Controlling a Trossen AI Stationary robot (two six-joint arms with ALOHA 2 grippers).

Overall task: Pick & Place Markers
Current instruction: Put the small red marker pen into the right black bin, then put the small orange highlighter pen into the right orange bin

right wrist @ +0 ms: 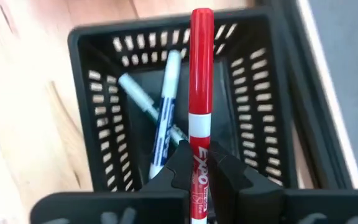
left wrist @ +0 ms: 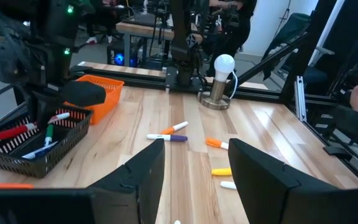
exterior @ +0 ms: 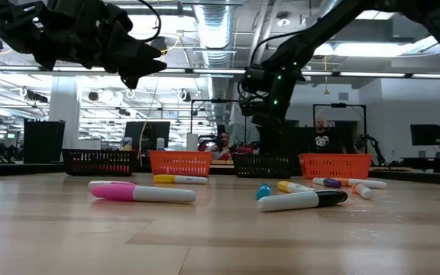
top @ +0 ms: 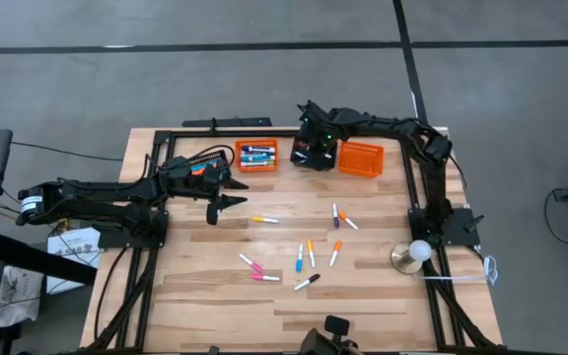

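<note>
1. Red marker (right wrist: 201,87) pinched tight in the right gripper (right wrist: 199,163), hanging right over the black basket (right wrist: 98,112) at the far side of the table.
2. Already sorted: a few markers down in that black basket, at least a blue-and-white one (right wrist: 164,118), plus several lying in the orange basket (top: 257,155) next to it.
3. Second orange basket (top: 360,159) on the other side of the right gripper; hard to tell from above if anything sits in it.
4. Still left on the wooden table (top: 215,306): about ten loose markers in the middle. Among them a yellow marker (top: 264,220), a purple marker (top: 335,216), a blue marker (top: 300,258), two orange ones near it, a pair of pink markers (top: 258,270) and a black marker (top: 307,282).
5. So roughly half done, maybe less, judging by the count on the wood.
6. Right arm stretched along the far edge, wrist bent down, marker pointing into the basket and not yet let go.
7. Left gripper (top: 215,204) up off the table near the yellow marker, fingers (left wrist: 135,177) partly spread, holding nothing, pointing toward the loose markers.
</note>
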